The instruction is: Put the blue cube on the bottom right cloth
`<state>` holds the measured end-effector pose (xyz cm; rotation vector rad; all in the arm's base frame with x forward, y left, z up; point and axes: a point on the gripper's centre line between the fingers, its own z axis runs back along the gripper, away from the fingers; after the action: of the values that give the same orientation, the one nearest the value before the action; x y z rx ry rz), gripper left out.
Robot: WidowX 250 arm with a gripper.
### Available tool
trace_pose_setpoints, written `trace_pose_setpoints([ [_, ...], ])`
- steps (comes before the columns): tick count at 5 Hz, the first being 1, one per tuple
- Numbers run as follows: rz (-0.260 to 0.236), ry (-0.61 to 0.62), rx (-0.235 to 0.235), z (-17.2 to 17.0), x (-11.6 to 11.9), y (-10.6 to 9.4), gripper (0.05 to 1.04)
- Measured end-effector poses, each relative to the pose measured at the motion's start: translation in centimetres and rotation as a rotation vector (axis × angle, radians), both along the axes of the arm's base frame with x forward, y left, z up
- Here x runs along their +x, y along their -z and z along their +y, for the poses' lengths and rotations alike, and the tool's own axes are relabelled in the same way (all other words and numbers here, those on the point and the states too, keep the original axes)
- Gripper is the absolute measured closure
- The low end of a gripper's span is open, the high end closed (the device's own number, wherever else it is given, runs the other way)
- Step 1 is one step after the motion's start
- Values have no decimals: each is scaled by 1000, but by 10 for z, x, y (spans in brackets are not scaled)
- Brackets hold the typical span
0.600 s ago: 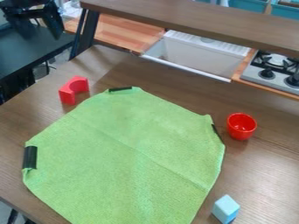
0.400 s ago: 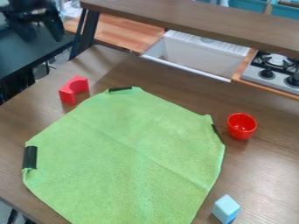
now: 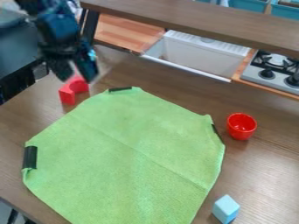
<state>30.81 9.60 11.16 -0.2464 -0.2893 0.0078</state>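
Claw (image 3: pixel 76 78) spread at the upper left; one blue cube (image 3: pixel 226 209) on the tabletop (image 3: pixel 262 175) at the lower right.
The claw's two blurred fingers stand apart, partly overlapping one red arch block (image 3: pixel 71 91) in the view. One green cloth (image 3: pixel 125 153) spreads across the middle, three dark strips (image 3: pixel 29 157) along its edge, the cube just beside it. Two containers: one red cup (image 3: pixel 241 127) at the right, its red inside visible, and one white sink (image 3: pixel 196 54) at the top, its interior partly hidden.
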Motion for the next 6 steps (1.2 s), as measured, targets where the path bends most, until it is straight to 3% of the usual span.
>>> trace_pose_setpoints([
  [1, 17, 131, 17, -49, -13, 10, 83],
  [2, -39, 212, 135, -101, -32, 19, 83],
  [3, -93, 284, 218, -151, -51, 37, 84],
  [4, -210, 378, 285, -195, -57, 48, 84],
  [5, -228, 473, 242, -221, -56, 66, 84],
  [6, -297, 509, 227, -242, -50, 65, 84],
])
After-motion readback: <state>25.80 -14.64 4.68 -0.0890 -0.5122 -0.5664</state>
